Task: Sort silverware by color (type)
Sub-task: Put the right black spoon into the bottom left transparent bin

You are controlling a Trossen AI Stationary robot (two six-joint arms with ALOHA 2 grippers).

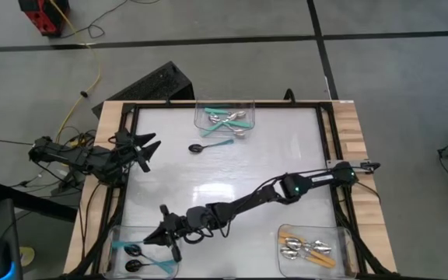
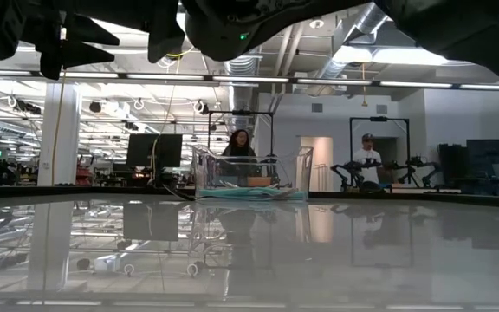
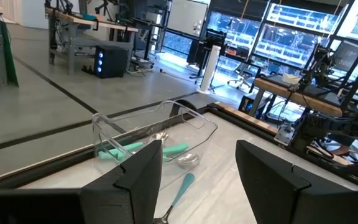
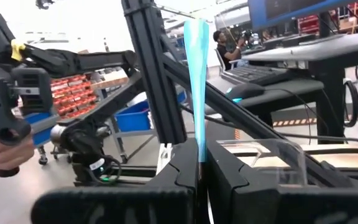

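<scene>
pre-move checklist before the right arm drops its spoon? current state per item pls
1. Grip: right end effector shut on a teal-handled spoon, handle pointing out ahead of the fingers. ok
2. Position: right end effector sits at the near-left bin. ok
3. Colour match: that bin holds black-bowl teal-handled spoons; the held spoon's bowl is hidden. cannot tell
4. Left end effector open, empty, parked at the table's left edge, away from the drop. ok
5. Sorting finished: one black-bowl spoon lies loose on the table beside the far bin. not ok
</scene>
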